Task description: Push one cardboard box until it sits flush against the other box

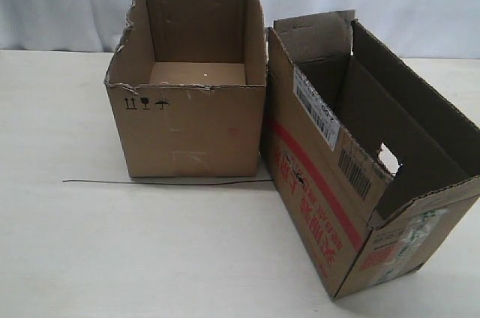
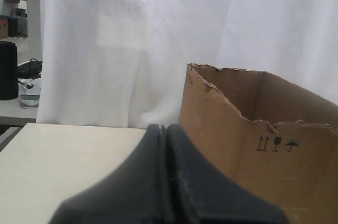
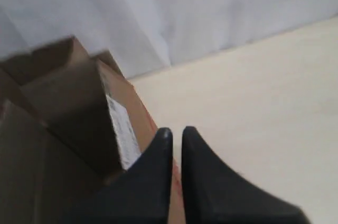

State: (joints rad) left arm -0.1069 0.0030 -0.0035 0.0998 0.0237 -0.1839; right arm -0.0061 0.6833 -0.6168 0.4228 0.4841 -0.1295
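Left gripper (image 2: 166, 131): two matte black fingers (image 2: 198, 182) with a moulded, slightly grainy plastic surface, broad at the base and tapering to rounded tips, with a faint horizontal seam across the right-hand one. Right gripper (image 3: 176, 133): two smooth, dark, near-black fingers (image 3: 211, 182) of the same wedge form narrowing to blunt tips, the picture being blurred. No cables, screws or markings are discernible on either in these views.

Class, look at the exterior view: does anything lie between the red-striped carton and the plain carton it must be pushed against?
Nothing visible does. The red-striped carton sits angled, its far corner near the plain carton, leaving a bare wedge of table. A thin dark wire lies along the plain carton's front base, reaching that wedge's mouth.
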